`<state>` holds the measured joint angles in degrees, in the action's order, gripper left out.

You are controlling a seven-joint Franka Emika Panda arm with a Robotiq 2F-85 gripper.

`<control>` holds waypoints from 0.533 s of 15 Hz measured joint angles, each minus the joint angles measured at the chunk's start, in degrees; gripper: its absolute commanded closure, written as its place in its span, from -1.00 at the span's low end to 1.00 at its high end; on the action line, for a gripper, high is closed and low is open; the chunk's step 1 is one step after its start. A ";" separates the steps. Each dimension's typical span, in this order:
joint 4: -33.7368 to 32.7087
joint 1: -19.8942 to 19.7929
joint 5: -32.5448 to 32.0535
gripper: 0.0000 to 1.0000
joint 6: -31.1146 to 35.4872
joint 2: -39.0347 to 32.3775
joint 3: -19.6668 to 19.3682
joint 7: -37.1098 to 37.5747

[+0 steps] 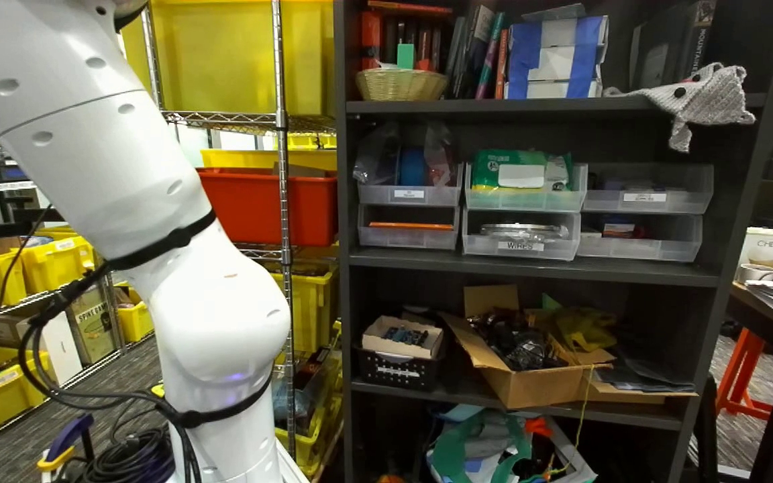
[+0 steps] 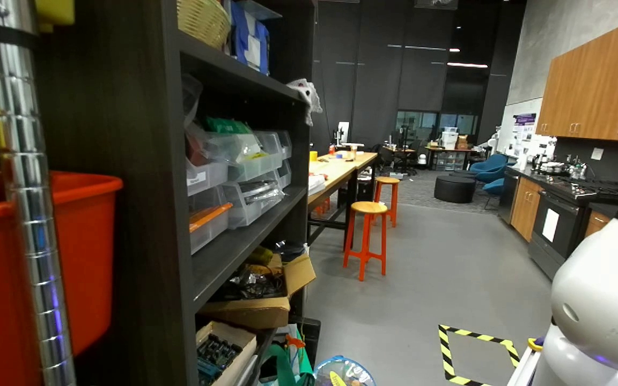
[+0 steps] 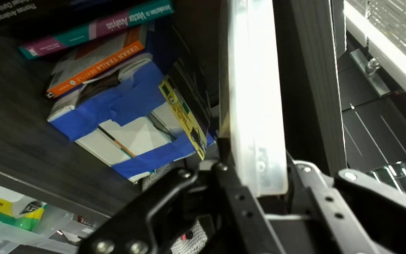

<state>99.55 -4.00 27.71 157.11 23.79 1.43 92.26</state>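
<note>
In the wrist view a long, translucent white plastic case stands lengthwise between the fingers of my gripper, which is shut on it. The case's near end sits deep between the fingers; its far end runs out of the picture's top. To its left are white boxes bound with blue tape and a thin yellow-edged book. Beyond lie an orange-spined book and a teal and purple book. A grey knitted toy shows partly behind the gripper. Neither exterior view shows the gripper or the case.
The dark shelf unit carries a wicker basket, clear bins and an open cardboard box. A metal rack post and a red bin stand between the white arm and the shelf.
</note>
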 measured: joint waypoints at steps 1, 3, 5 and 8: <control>-0.36 0.56 0.17 0.85 0.45 -0.63 -0.47 -0.32; -1.13 1.68 1.21 0.85 1.35 -1.93 -1.38 -1.35; -1.68 3.28 3.41 0.85 1.93 -2.98 -2.53 -3.19; -2.55 4.74 6.90 0.85 2.19 -4.25 -3.86 -5.67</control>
<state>97.00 0.73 34.61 159.30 19.54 -2.43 86.59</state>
